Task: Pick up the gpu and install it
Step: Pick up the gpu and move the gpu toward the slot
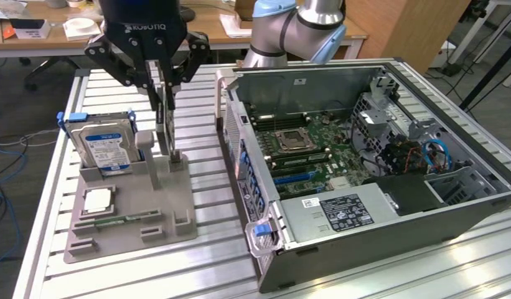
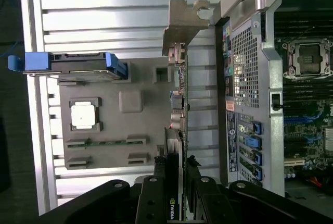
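Arm [image 1: 299,25] is bent over, gripper [image 1: 164,93] [image 2: 176,171] pointed straight down | jaws are pressed tight on the gpu [image 1: 162,128] [image 2: 179,104] | gpu is held upright at the gray holder's [image 1: 176,190] edge by the computer case [image 1: 404,237]

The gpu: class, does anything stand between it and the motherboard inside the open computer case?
Yes. The gpu, clamped in the gripper, stands upright at the grey holder. The case's perforated wall rises between it and the motherboard. The case's top side is open, with nothing visible over the board.
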Robot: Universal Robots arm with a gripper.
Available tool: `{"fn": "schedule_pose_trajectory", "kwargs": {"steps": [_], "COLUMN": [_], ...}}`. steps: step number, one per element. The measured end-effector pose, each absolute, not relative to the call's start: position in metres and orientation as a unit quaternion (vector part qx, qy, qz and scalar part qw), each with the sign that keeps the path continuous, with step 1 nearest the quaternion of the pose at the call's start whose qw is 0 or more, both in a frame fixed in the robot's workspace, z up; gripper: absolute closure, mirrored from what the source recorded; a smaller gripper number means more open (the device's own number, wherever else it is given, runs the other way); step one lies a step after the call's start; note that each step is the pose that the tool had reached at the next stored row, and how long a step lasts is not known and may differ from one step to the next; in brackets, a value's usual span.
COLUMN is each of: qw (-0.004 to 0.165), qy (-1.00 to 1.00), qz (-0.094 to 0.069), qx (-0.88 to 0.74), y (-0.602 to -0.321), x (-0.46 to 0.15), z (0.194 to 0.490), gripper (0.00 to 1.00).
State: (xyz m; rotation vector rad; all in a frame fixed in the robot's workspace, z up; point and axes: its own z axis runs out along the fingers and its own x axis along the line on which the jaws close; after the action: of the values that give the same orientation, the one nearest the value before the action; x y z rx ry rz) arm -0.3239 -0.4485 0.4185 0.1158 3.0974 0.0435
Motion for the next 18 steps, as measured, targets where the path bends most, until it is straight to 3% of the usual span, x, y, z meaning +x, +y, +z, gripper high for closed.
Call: {"fn": "schedule_pose_trajectory", "kwargs": {"steps": [18], "qw": [0.021], "qy": [0.999], "qz": [0.014], "qx": [0.037], "y": [-0.448], "x": [-0.314], "z": [0.422], "gripper": [0.74]}}
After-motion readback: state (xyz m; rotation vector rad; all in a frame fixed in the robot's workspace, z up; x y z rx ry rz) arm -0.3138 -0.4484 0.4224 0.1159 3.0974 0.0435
